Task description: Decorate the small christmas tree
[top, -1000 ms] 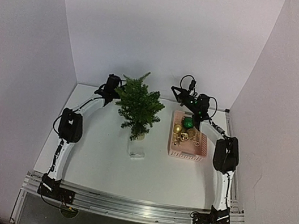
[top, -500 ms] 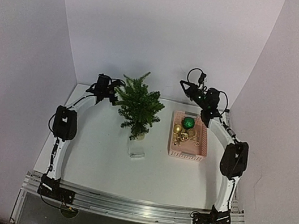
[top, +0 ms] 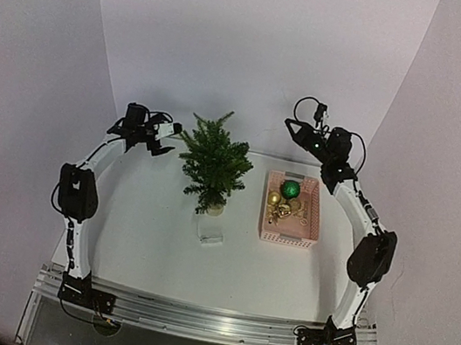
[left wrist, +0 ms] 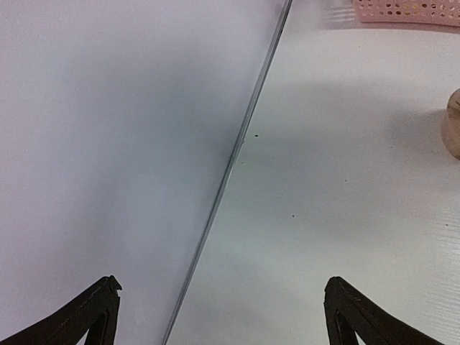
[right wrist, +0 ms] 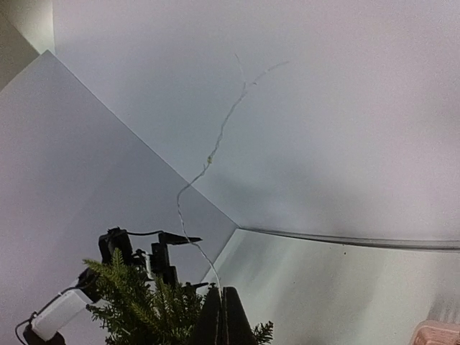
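Observation:
The small christmas tree (top: pixel 212 165), dark green and bushy, stands upright in a pale pot (top: pixel 214 210) at the table's middle back. My left gripper (top: pixel 168 139) hangs just left of the tree, clear of the branches. In the left wrist view it (left wrist: pixel 223 284) is open with only bare table and wall between its fingers. My right gripper (top: pixel 292 126) is raised near the back wall, above the pink basket's far end. Its fingers (right wrist: pixel 223 290) are shut on a thin pale wire (right wrist: pixel 215 147) that rises from the tips. The tree's top (right wrist: pixel 144 309) shows below them.
A pink basket (top: pixel 287 240) right of the tree holds a green ball (top: pixel 290 189), a gold ball (top: pixel 274 198) and other trinkets. A small white object (top: pixel 210 238) lies in front of the pot. White walls close in the back and both sides.
My left arm swung left, away from the tree, and its jaws opened wide. My right arm lifted up and back from the basket, staying shut.

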Controlling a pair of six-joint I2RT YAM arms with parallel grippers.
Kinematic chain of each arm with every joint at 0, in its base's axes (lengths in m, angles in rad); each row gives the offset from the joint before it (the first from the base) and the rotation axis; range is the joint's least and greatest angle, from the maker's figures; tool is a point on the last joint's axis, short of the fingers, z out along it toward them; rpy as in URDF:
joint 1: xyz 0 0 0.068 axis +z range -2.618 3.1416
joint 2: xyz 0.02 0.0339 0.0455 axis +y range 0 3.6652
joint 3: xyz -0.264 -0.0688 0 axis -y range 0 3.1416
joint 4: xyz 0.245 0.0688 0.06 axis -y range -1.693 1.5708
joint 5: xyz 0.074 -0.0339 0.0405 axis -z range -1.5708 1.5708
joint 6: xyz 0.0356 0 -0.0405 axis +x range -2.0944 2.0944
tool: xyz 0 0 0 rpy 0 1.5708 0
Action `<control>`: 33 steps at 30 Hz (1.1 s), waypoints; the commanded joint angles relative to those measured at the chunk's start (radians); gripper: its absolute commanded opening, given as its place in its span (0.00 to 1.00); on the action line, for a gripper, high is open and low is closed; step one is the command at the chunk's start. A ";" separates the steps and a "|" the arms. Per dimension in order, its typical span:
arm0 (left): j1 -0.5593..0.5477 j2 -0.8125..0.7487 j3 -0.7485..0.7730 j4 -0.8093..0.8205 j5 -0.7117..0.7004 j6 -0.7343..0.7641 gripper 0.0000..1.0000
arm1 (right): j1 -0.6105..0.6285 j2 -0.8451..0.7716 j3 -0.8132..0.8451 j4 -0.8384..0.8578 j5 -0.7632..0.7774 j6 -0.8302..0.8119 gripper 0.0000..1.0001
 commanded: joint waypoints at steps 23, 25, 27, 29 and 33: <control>-0.154 -0.192 0.448 -0.402 0.431 -0.693 0.92 | 0.345 -0.218 -0.169 -0.269 0.160 -0.839 0.00; -0.174 -0.186 0.459 -0.369 0.480 -0.791 0.92 | 0.349 -0.220 -0.171 -0.259 0.160 -0.846 0.00; -0.195 -0.180 0.458 -0.331 0.503 -0.882 0.92 | 0.350 -0.227 -0.177 -0.241 0.163 -0.847 0.00; -0.222 -0.174 0.447 -0.286 0.509 -0.953 0.91 | 0.350 -0.234 -0.191 -0.201 0.189 -0.849 0.00; -0.271 -0.163 0.407 -0.179 0.518 -1.124 0.84 | 0.350 -0.233 -0.200 -0.135 0.229 -0.837 0.00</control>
